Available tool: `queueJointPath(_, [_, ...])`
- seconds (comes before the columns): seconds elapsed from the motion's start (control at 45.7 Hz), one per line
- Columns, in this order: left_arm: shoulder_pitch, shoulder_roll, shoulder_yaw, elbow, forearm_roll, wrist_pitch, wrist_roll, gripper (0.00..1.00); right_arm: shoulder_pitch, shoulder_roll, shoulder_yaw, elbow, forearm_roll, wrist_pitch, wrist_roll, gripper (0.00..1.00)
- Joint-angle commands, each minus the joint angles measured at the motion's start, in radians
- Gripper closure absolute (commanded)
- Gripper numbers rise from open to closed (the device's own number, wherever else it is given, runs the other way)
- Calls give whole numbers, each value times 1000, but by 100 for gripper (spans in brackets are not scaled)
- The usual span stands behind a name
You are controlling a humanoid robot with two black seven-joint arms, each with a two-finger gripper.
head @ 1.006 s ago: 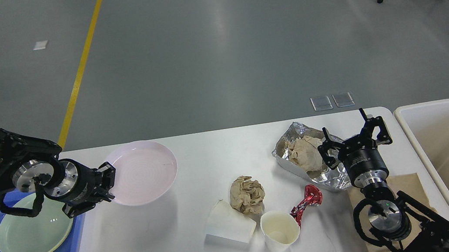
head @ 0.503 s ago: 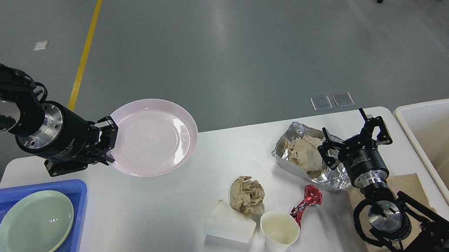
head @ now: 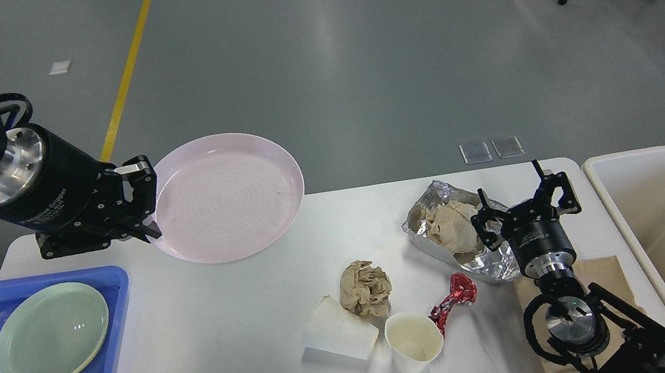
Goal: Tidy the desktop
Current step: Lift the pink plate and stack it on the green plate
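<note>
Nearest the camera, the white desktop (head: pixel 210 334) filled the lower view, its long axis running left to right. Over its right side the right gripper (head: pixel 526 198) hovered with fingers spread, unmoved. Farther back on the left, the left gripper (head: pixel 142 200) clamped the pink plate (head: pixel 226 196), which had risen slightly higher above the desktop's far edge than half a second before.

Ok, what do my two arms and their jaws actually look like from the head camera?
Both arms are black. The left gripper has a black cylindrical body with small white lettering behind a silver metal ring. The right gripper shows black skeletal fingers, a lettered black cylinder, silver rings and black looping cables.
</note>
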Motion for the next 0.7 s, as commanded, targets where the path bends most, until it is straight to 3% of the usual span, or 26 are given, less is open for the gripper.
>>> queueJointPath(0.0, [37,103,65,77,123,-75,-47,100,0,-1,0,0,0,0,0,0])
queueJointPath(0.109, [114,209,89,165,224,-88,-78,100,0,1,0,0,0,0,0,0])
queueJointPath(0.306, [301,393,77,346,361,-89,-75,100,0,-1,0,0,0,0,0,0])
queueJointPath(0.459, [536,490,-69,517,453,-88,-65,100,0,-1,0,0,0,0,0,0])
queueJointPath(0.678, [945,502,-300,813,457,-89,-64,100,0,-1,0,0,0,0,0,0])
